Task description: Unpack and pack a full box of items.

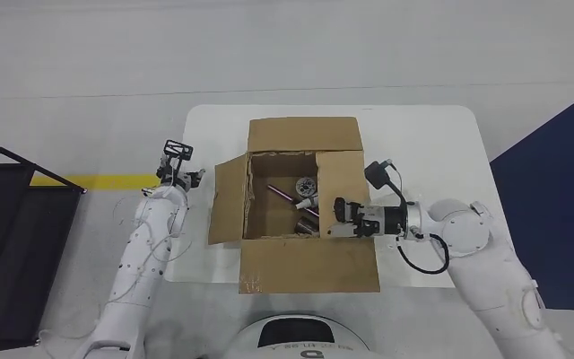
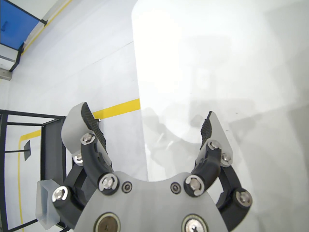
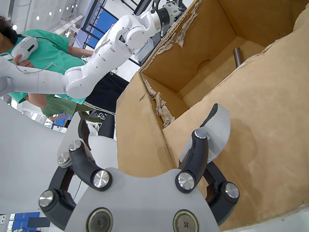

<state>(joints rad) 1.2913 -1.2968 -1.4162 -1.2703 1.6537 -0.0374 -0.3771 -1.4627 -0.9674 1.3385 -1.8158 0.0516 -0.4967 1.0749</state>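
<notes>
An open cardboard box [image 1: 305, 135] stands in the middle of the white table [image 1: 430, 144], its right flap folded in over part of the opening and the others folded out. Inside lie a dark rod [image 1: 280, 191], a round metal part [image 1: 307, 187] and a few more pieces [image 1: 308, 222] near the right wall. My right gripper [image 1: 334, 217] is open and hovers at the box's right rim over the right flap [image 3: 265, 121]. The right wrist view looks into the box [image 3: 217, 37], where a metal rod [image 3: 237, 56] shows. My left gripper [image 1: 177, 153] [image 2: 148, 119] is open and holds nothing, above the table's left edge.
A black metal rack [image 1: 27, 206] [image 2: 45, 146] stands on the floor left of the table, beside a yellow floor line [image 1: 90, 180]. A dark blue panel [image 1: 538, 197] stands to the right. Bare tabletop lies right of the box and behind it.
</notes>
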